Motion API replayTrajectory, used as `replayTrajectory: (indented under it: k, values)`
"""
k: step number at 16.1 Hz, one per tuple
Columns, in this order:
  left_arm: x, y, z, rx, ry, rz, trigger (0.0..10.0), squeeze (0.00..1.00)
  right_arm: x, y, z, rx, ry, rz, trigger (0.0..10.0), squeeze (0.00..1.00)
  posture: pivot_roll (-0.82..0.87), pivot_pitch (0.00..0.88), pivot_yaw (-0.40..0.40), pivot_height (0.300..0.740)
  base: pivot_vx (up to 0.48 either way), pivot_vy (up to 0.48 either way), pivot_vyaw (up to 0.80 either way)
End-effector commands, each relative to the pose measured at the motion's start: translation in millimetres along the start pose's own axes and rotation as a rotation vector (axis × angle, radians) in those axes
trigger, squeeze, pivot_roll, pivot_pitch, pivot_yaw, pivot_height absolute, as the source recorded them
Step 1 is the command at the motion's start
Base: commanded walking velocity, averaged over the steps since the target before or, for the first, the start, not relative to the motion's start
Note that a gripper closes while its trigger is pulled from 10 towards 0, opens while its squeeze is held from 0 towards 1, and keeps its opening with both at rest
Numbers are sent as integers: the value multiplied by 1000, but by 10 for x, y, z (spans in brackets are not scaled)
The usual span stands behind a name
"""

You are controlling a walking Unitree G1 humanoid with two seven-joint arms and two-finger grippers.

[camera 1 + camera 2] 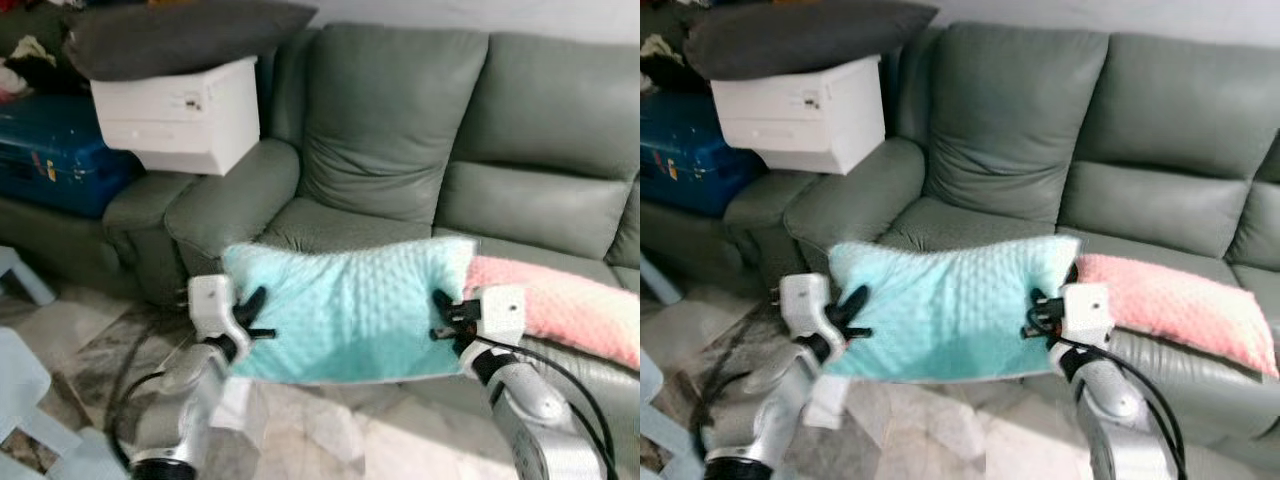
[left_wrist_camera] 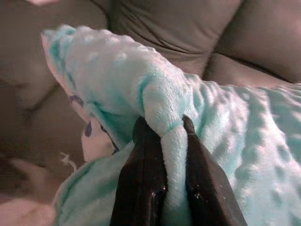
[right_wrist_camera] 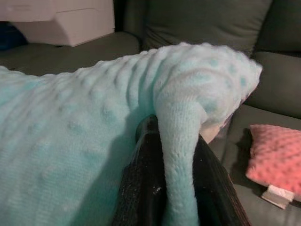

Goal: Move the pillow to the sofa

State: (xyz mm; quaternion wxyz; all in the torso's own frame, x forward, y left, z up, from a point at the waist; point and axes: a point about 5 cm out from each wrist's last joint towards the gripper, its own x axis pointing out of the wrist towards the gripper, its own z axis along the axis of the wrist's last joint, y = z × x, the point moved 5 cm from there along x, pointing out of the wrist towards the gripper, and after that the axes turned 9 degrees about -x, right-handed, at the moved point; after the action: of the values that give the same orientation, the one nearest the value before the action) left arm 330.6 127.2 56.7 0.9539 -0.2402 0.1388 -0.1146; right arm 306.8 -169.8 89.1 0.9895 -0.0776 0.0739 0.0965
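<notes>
A mint-green dotted pillow [image 1: 345, 310] hangs in the air just in front of the grey-green sofa [image 1: 400, 130], held stretched between both arms. My left gripper [image 1: 256, 318] is shut on the pillow's left edge, and the left wrist view shows a fold of the pillow [image 2: 171, 141] pinched between the black fingers [image 2: 141, 183]. My right gripper [image 1: 441, 315] is shut on the right edge, with the plush fabric [image 3: 181, 141] squeezed between its fingers [image 3: 141, 188]. The pillow sits level with the front of the seat cushion [image 1: 330, 225].
A pink dotted pillow [image 1: 560, 305] lies on the sofa seat to the right. At the left, a white box [image 1: 180, 115] rests on the sofa arm with a dark grey cushion [image 1: 180, 35] on top. A blue suitcase [image 1: 50, 150] lies further left. The floor is marble tile [image 1: 330, 430].
</notes>
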Motion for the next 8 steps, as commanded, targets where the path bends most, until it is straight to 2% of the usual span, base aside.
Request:
replayTrajectory:
  k: [1,4,5,8]
  values:
    - [46,-109,23,17,-12,-21,10000,0,1,-63,74,-10,-22,-17,10000,0,-226,17,23,740,0,0,0]
    - [53,-93,81,106,-38,-23,10000,0,1,-66,68,-9,-20,-20,10000,0,-227,19,23,740,0,0,0]
    - [62,-90,137,117,-74,-37,10000,0,3,-70,69,-10,-19,-22,10000,0,-226,21,21,740,0,0,-800]
    - [65,-108,124,72,-51,-60,10000,0,3,-70,75,-9,-24,-22,10000,0,-228,22,21,740,0,0,-800]
